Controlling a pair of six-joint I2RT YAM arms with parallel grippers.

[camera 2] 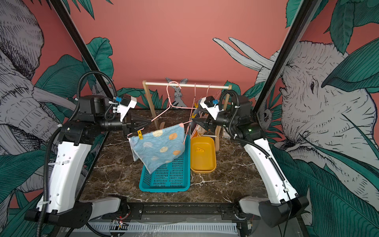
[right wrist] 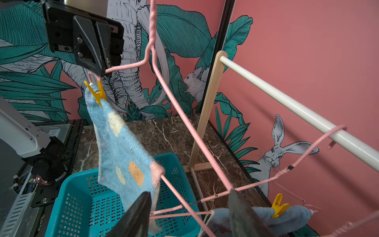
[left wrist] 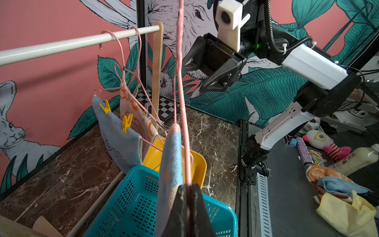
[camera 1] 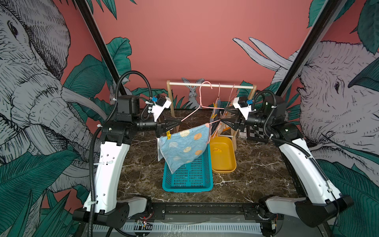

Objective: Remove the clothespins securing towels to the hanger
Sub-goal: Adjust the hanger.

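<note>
- left gripper [camera 1: 178, 122] [left wrist: 188, 185]: clamped shut on the sloping arm of the pink wire hanger [left wrist: 183, 106]. Tip points to 3 o'clock in both top views.
- right gripper [camera 1: 224, 115] [right wrist: 189, 191]: jaws apart, tip facing 9 o'clock. Hanger wires cross the gap; can't tell if either jaw touches them.
- The hanger's hook is held up in the air in front of the white rail [camera 1: 180, 83] of the wooden rack, with its body out toward the left gripper.
- spotted light-blue towel [camera 1: 182, 147] [camera 2: 158, 146] hangs from that hanger's lower bar, between the two grippers.
- yellow clothespin [camera 1: 168, 134] [right wrist: 96, 93] pins the towel's 9 o'clock corner, just under the left gripper. The 3 o'clock corner is draped over the hanger's end.
- teal basket [camera 1: 187, 187] sits at 6 o'clock of the towel, and the towel's low corner hangs over it.
- yellow tub [camera 1: 223, 170] sits just beside the basket at its 3 o'clock. A loose clothespin [camera 1: 217, 149] lies in the tub.
- other hangers [left wrist: 123, 79] hang at the rail's 3 o'clock end, by the right gripper.
- On them, a blue-grey towel [left wrist: 119, 141] carries two pins [left wrist: 105, 107] [left wrist: 127, 123], both yellow. A cream towel [left wrist: 132, 110] with orange outlines hangs next to it.
</note>
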